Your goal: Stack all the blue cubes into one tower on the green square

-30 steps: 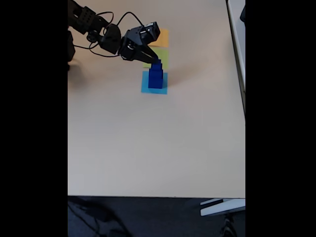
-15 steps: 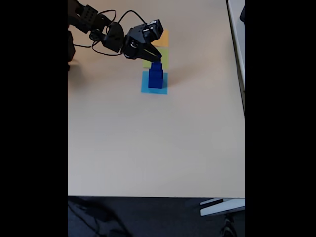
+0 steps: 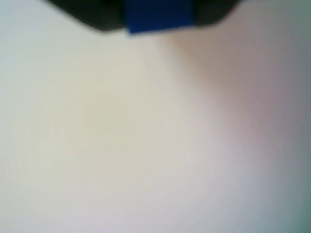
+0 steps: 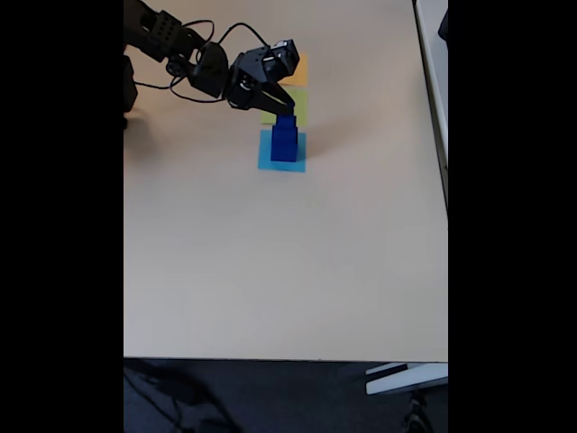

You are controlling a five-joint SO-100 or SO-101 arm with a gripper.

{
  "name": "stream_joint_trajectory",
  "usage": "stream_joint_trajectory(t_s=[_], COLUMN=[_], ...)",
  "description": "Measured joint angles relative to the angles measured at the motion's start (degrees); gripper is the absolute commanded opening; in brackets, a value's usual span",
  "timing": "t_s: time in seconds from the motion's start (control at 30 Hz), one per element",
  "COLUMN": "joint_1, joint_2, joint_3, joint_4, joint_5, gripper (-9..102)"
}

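Fixed view shows the gripper has barely moved, its fingers closed on a small blue cube above one tower.

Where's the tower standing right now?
In the fixed view the tower stands on the light-blue square, near the table's far edge. The green square lies just behind it, and the gripper is at its top.
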Motion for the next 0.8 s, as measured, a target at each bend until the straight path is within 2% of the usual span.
stream_joint_trajectory(t_s=[0.8], joint_1=[0.0], joint_2=[-0.26], joint_3=[2.64], joint_4=[-2.9], joint_5=[0.35], gripper=[0])
